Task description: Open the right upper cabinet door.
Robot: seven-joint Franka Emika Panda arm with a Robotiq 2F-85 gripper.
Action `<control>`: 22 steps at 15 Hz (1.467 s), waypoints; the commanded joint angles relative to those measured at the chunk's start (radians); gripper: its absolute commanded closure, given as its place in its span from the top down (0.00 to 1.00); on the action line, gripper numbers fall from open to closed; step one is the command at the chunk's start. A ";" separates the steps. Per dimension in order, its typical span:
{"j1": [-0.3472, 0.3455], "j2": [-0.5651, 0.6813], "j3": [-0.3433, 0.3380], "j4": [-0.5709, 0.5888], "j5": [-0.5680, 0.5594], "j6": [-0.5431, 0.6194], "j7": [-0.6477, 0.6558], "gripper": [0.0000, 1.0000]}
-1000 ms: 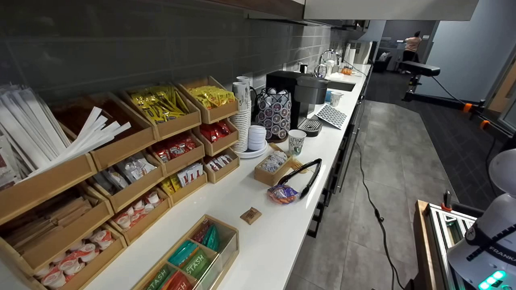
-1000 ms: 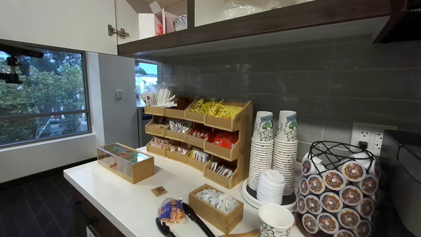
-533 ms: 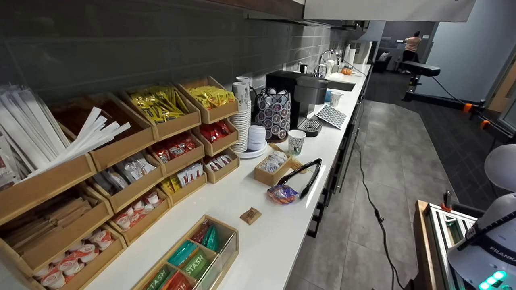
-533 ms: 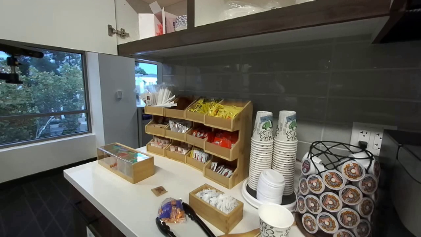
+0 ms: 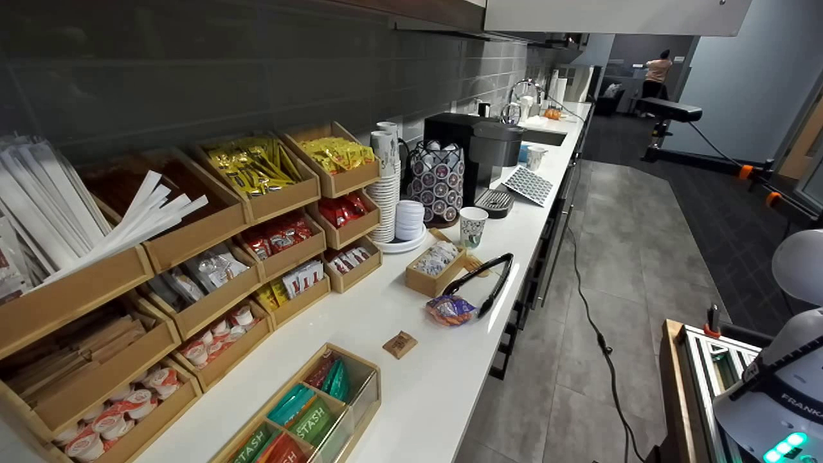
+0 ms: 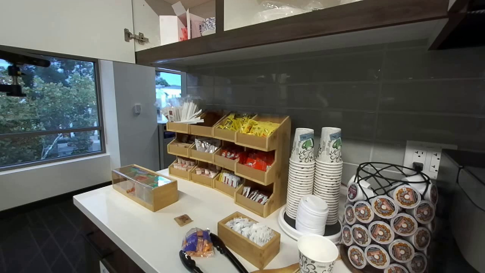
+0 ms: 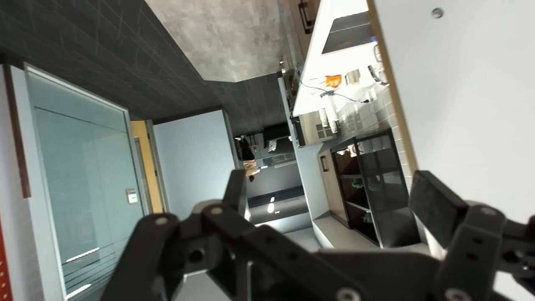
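Holds the gripper (image 7: 336, 190) wide in the upside-down wrist view, with two black fingers (image 7: 436, 205) well apart and a broad gap between. Has one of them overlapping the edge of the pale cabinet door (image 7: 472, 83), over on the right of that picture; cannot tell whether touching it or only in front of it. Look high in an exterior view for that same door, swung out to the right, well above the white counter (image 5: 443, 386). Spot the white robot arm (image 5: 771, 399) low on the right there, near side, with green lights (image 5: 784, 447) aglow. Catch a person (image 5: 657, 71) too, small and far off, past the far end of the counter.

Up to the upper cabinet (image 6: 265, 35), seen from below in an exterior view: holds a white box (image 6: 170, 30) in the left compartment and clear plastic packaging (image 6: 280, 9) in the right one. Has the left door (image 6: 68, 30) swung out as well, on a metal hinge (image 6: 135, 36). Down on the counter, runs left to right: from a clear-topped wooden box (image 6: 166, 195), to a wooden rack (image 6: 280, 167) with yellow packets (image 6: 259, 128) on top and red packets (image 6: 257, 161) below, to stacks of paper cups (image 6: 327, 182), to a tall tower of coffee pods (image 6: 384, 206). Closer to the near edge, find a purple and orange bag (image 6: 199, 242) lying by the ends of black tongs (image 6: 228, 252), near a small wooden box (image 6: 271, 252) of white packets (image 6: 248, 231).
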 commanded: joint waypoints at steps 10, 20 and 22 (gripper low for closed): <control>0.328 -0.037 0.016 0.006 0.135 -0.079 -0.040 1.00; 0.363 -0.050 0.019 -0.030 0.102 0.015 -0.027 1.00; 0.433 -0.040 -0.002 -0.017 0.144 0.062 -0.054 1.00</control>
